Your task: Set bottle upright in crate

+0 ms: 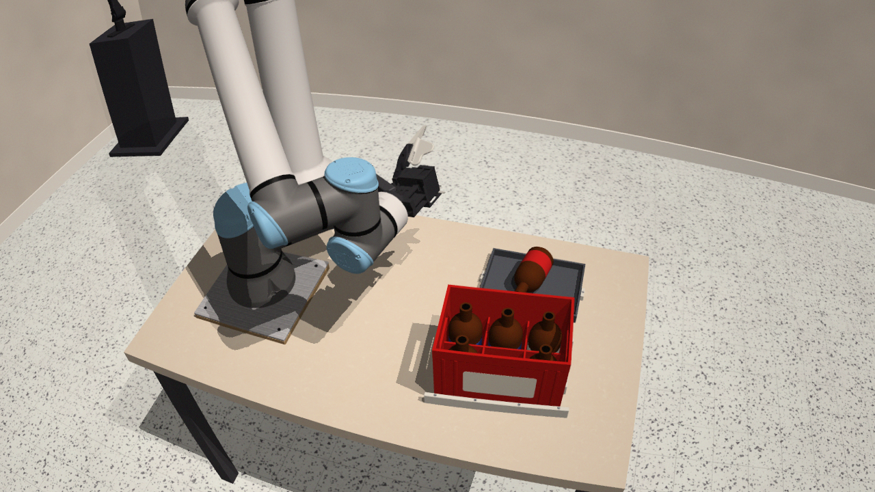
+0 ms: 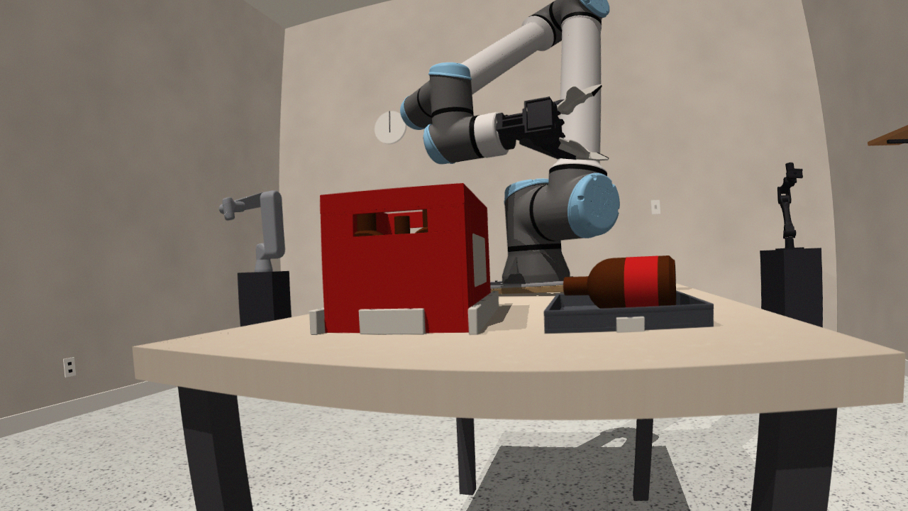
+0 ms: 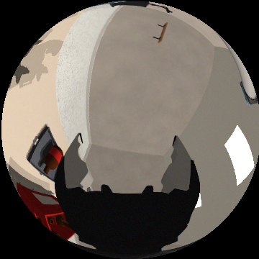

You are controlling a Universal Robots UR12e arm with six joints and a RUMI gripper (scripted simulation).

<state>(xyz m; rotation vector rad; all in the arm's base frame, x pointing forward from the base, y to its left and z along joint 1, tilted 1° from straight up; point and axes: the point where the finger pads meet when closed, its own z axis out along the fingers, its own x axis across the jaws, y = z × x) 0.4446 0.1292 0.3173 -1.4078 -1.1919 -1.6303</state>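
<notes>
In the top view the bottle (image 1: 533, 266) lies on its side on the grey tray (image 1: 565, 282), right of centre, its neck toward the red crate (image 1: 498, 367) just below the tray. Five bottles stand in the crate; its lower middle cell shows none. The gripper (image 2: 581, 124) hangs high in the upper middle of the exterior view, well apart from tray and crate, its jaws spread fully wide with nothing between them. The arm (image 1: 256, 104) rises from the table (image 1: 342, 342) at left.
</notes>
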